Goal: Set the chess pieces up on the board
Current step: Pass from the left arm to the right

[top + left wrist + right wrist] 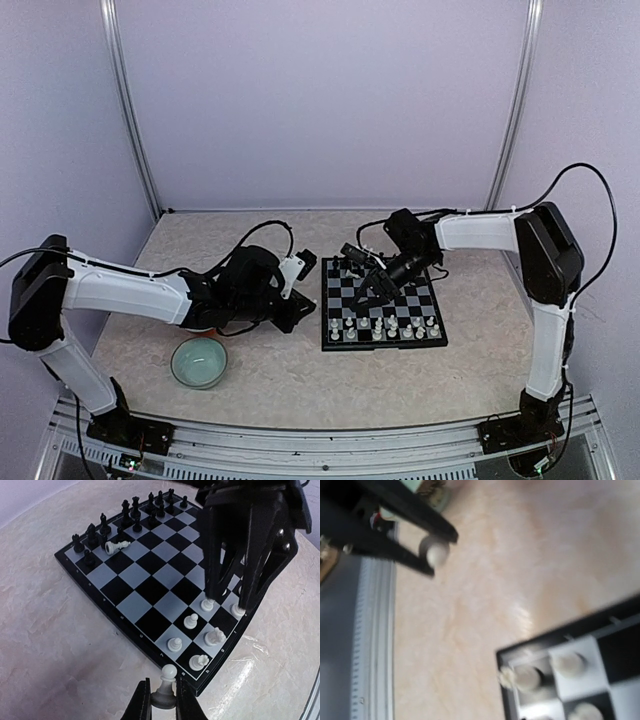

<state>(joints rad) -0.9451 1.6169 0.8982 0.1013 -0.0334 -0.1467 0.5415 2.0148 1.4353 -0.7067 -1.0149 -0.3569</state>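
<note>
The board [436,341] lies at the table's middle right, black chess pieces [135,511] along its far rows and white ones [190,621] along the near rows. One white piece [116,546] lies on its side among the black ones. My left gripper [164,700] is shut on a white pawn [168,677], upright just outside the board's [125,625] near-left corner. My right gripper [223,605] hangs over the white rows, its fingers [212,555] apart with nothing between them. The blurred right wrist view shows the pawn [437,551] in the left gripper and a board corner [502,656].
A pale green bowl [199,361] stands on the table near the front, left of the board. The left arm [130,292] stretches across the table's left half. Purple walls close in the back and both sides.
</note>
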